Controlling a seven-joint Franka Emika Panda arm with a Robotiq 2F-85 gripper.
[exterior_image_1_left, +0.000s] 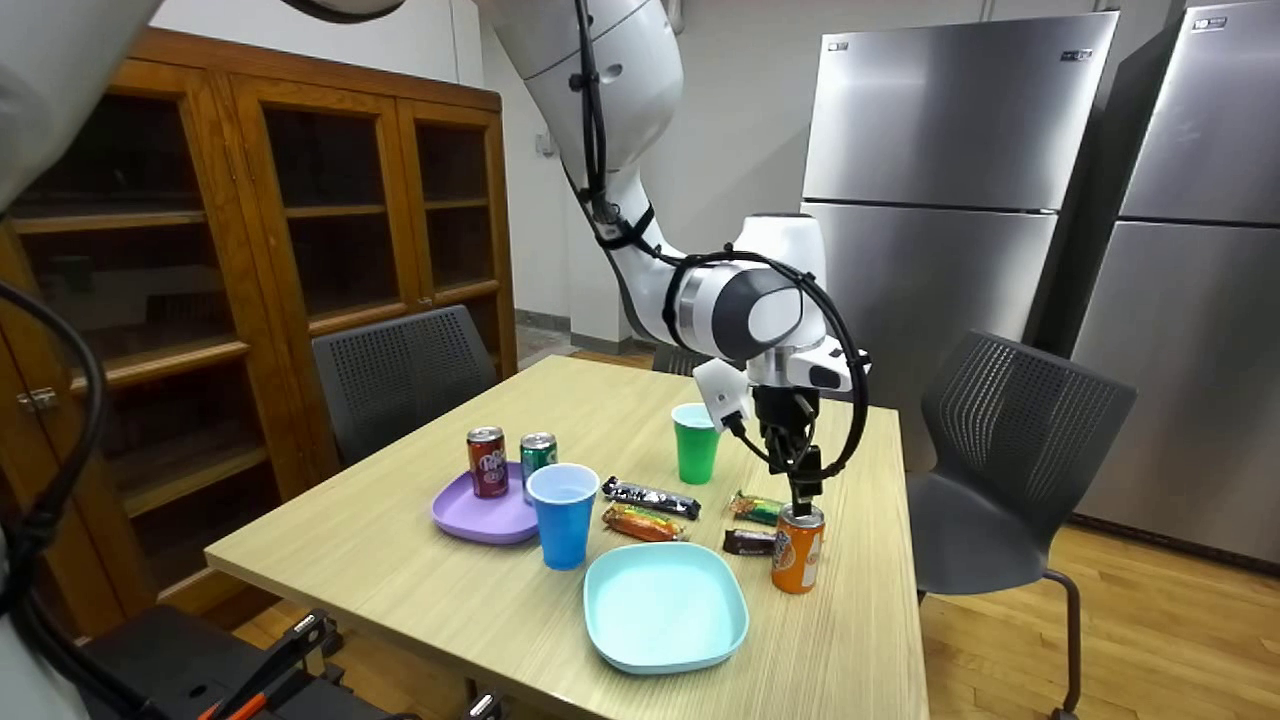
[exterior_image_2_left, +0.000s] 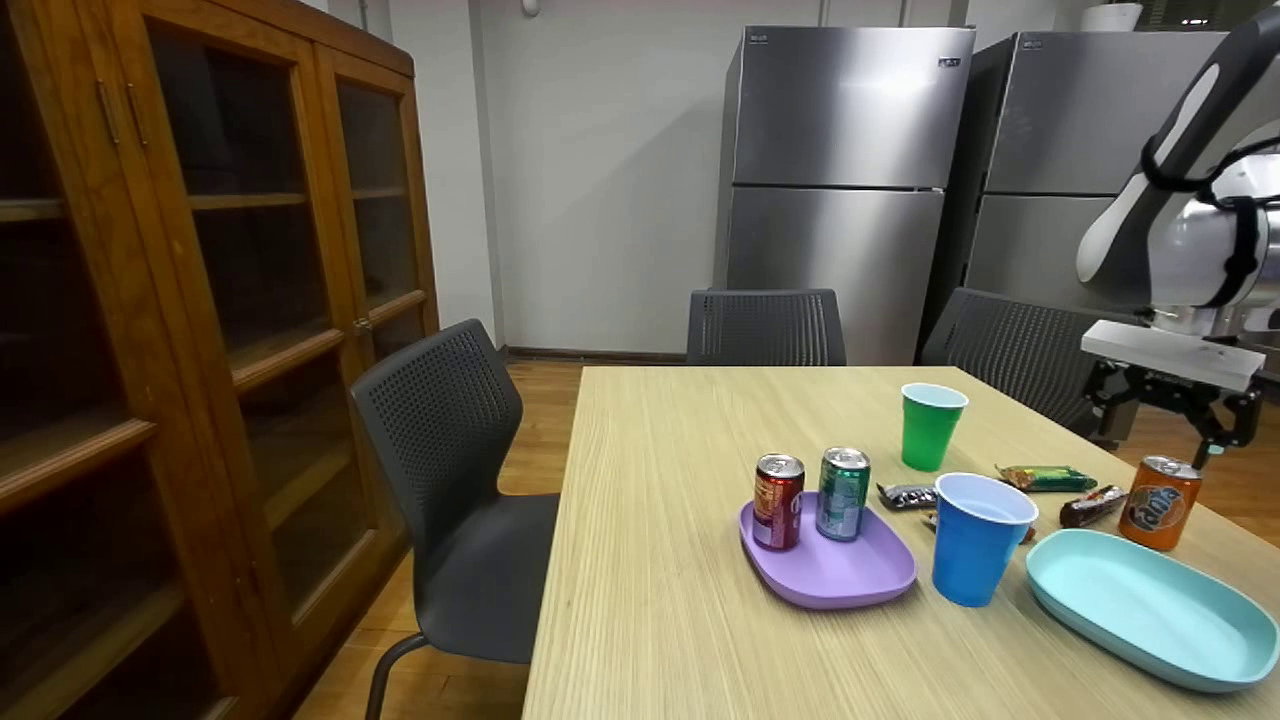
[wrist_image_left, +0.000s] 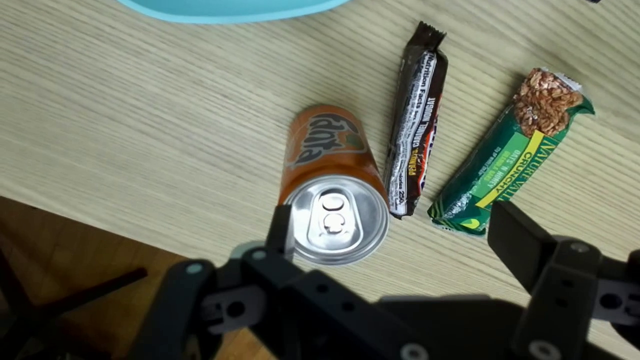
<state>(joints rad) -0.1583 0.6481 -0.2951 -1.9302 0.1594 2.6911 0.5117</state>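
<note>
My gripper (wrist_image_left: 395, 230) is open with nothing between its fingers, just above an orange Fanta can (wrist_image_left: 325, 145). In the wrist view its left fingertip overlaps the left rim of the can's top; I cannot tell whether they touch. The can stands upright near the table's edge, as both exterior views show (exterior_image_1_left: 797, 555) (exterior_image_2_left: 1160, 505). A dark brown candy bar (wrist_image_left: 417, 125) lies right beside the can. A green granola bar (wrist_image_left: 510, 155) lies further right, near the right fingertip. The gripper also shows over the can in an exterior view (exterior_image_1_left: 803, 495).
A teal plate (exterior_image_1_left: 665, 610) lies near the can. A purple plate (exterior_image_1_left: 480, 520) holds a dark red can (exterior_image_1_left: 488, 465) and a green can (exterior_image_2_left: 843, 495). A blue cup (exterior_image_1_left: 563, 520), a green cup (exterior_image_1_left: 696, 445), a black-silver bar (exterior_image_1_left: 650, 498) and an orange-wrapped bar (exterior_image_1_left: 640, 522) are on the table. Chairs surround it.
</note>
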